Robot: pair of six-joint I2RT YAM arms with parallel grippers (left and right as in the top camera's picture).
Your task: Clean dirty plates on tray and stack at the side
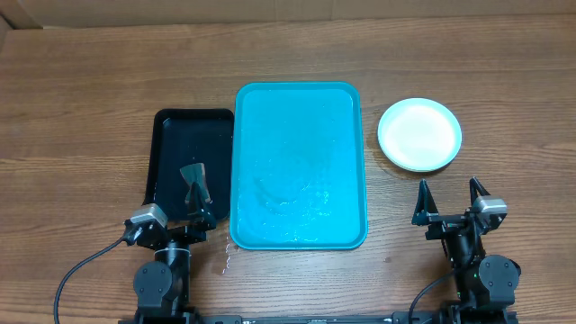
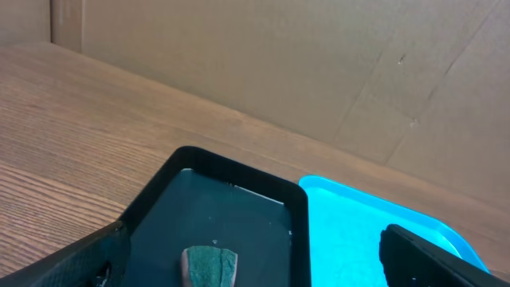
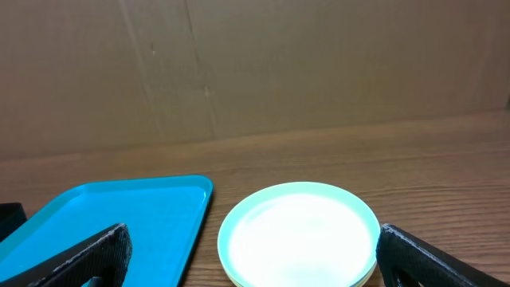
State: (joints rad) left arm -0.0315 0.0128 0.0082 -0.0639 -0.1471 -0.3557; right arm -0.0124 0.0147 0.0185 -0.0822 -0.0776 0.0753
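The turquoise tray lies mid-table with nothing on it but wet smears; it also shows in the left wrist view and in the right wrist view. The plates sit stacked on the table to its right, a light blue one with a pale centre on top and a yellow-green edge beneath. My right gripper is open and empty, just in front of the stack. My left gripper is open over the near end of the black tray, holding nothing.
A smaller black tray lies against the turquoise tray's left side. A green scouring sponge lies in it, below my left gripper. A cardboard wall stands behind the table.
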